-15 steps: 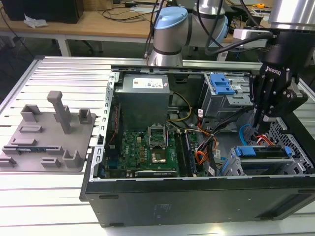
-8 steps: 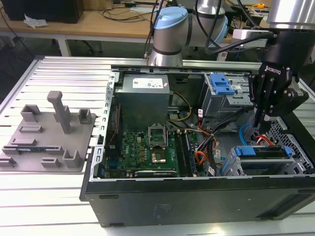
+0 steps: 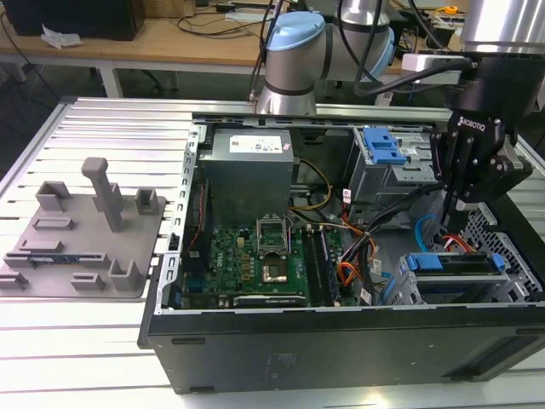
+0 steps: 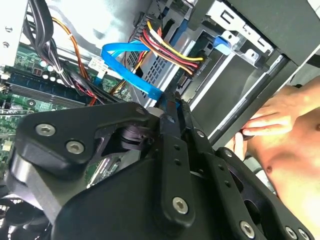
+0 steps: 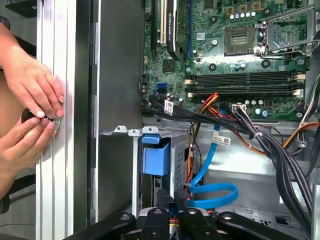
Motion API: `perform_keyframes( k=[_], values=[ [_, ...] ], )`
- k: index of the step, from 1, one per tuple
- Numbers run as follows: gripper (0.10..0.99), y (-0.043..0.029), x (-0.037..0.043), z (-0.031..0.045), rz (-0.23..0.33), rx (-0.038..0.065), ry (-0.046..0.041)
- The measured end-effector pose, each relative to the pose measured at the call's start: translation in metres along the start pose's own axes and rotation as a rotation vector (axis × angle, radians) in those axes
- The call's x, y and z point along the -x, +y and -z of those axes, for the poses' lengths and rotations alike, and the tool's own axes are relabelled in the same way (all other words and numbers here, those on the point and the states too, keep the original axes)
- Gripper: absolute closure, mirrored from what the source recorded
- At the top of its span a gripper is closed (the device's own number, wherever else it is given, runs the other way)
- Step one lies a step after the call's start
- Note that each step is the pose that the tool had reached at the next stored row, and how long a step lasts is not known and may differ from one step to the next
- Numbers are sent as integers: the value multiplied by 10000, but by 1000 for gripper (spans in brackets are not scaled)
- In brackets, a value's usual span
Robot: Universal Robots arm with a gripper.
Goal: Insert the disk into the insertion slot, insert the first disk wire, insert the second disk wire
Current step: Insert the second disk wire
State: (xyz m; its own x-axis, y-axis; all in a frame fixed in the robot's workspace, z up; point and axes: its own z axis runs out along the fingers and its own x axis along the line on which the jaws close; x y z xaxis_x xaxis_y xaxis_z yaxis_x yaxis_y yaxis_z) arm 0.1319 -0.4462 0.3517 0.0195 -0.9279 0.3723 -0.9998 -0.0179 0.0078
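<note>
disk [image 3: 451, 263]: seated in the slot [image 3: 400, 294], at the computer case's [image 3: 341, 341] corner on the exterior view's right.
blue cable [image 4: 132, 67]: looped just beside the disk.
gripper [image 4: 172, 107]: lowered over the disk's back edge; fingers [image 4: 170, 125] seen, but whether they are closed on anything cannot be told.
hands [image 5: 30, 115]: seen outside the case, on the table [image 5: 55, 60].

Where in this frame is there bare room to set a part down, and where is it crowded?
Free: the slatted table behind the grey fixture plate, and the strip in front of it. Crowded: inside the computer case, where cables run beside the end effector.
</note>
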Motion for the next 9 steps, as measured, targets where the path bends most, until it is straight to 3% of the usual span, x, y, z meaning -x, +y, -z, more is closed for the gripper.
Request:
perform_keyframes(
  k=[1, 8, 9],
  values=[
    [925, 0, 2, -6, 0, -1, 0],
    [925, 7, 8, -22, -17, -19, -2],
    [925, 6, 9, -24, -43, -75, -63]
  ],
)
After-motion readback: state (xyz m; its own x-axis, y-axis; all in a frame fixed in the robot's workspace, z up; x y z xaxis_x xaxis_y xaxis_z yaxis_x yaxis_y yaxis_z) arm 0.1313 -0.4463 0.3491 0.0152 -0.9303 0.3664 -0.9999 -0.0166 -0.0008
